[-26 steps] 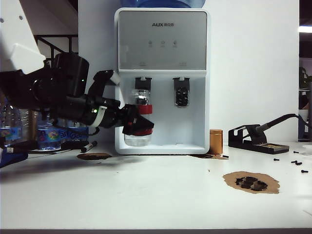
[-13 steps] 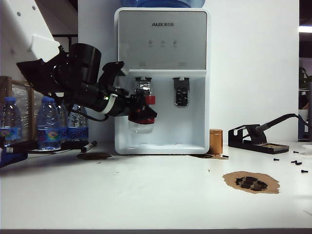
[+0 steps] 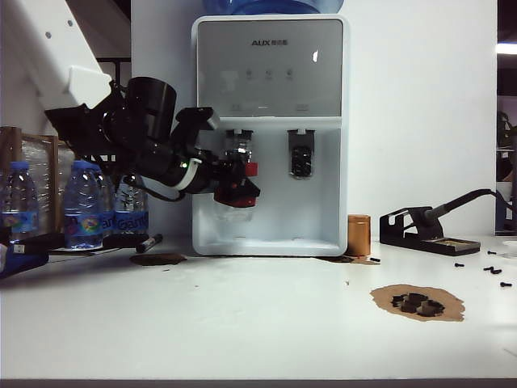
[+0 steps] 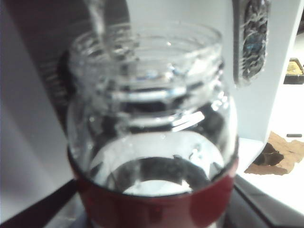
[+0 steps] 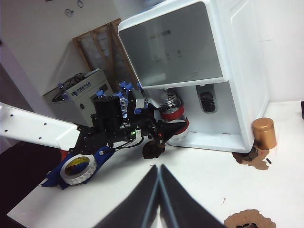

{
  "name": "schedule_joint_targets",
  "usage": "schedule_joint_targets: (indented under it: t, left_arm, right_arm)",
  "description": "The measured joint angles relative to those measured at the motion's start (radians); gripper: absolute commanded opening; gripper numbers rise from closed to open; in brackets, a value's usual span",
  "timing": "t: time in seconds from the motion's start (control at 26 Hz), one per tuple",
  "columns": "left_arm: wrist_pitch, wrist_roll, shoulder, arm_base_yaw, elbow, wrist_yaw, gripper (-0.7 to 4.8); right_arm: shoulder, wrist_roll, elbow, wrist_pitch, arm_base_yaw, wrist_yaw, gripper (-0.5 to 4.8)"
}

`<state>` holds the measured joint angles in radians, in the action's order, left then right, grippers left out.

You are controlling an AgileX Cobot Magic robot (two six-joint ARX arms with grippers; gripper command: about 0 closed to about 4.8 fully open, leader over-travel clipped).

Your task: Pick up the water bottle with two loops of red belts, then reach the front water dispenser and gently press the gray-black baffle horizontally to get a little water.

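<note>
The water bottle [image 3: 234, 212], clear glass with two red bands, is held about upright in my left gripper [image 3: 232, 183], which is shut on its banded body. Its open neck [image 3: 237, 149] sits right at the gray-black baffle [image 3: 237, 134] on the left side of the white water dispenser [image 3: 271, 81]. The left wrist view is filled by the bottle [image 4: 152, 123] with a red band [image 4: 156, 206] low on it; the mottled right lever [image 4: 251, 38] shows beside it. My right gripper [image 5: 159, 167] hovers shut over the table, far back from the bottle [image 5: 172, 111] and dispenser [image 5: 190, 47].
Blue-capped plastic bottles [image 3: 81, 206] and a marker [image 3: 147, 242] sit left of the dispenser. A copper can [image 3: 358, 234], a soldering stand [image 3: 420, 226], a brown patch with black parts [image 3: 418, 301] and loose screws [image 3: 493, 271] lie to the right. A tape roll [image 5: 78, 168] lies under the left arm.
My left arm has lifted the bottle and brought its neck up to the left baffle. The grip on the bottle is unchanged.
</note>
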<state>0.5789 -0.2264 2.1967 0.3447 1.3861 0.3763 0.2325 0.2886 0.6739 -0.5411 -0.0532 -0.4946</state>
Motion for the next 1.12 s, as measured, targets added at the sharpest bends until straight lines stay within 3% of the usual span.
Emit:
schedule_joint_targets:
  t: [1.12]
  left_arm:
    - [-0.052,0.028,0.009,-0.005,0.009,-0.078,-0.05]
  right_arm:
    - [0.000,-0.023,0.000,0.060,0.000,-0.003,-0.03]
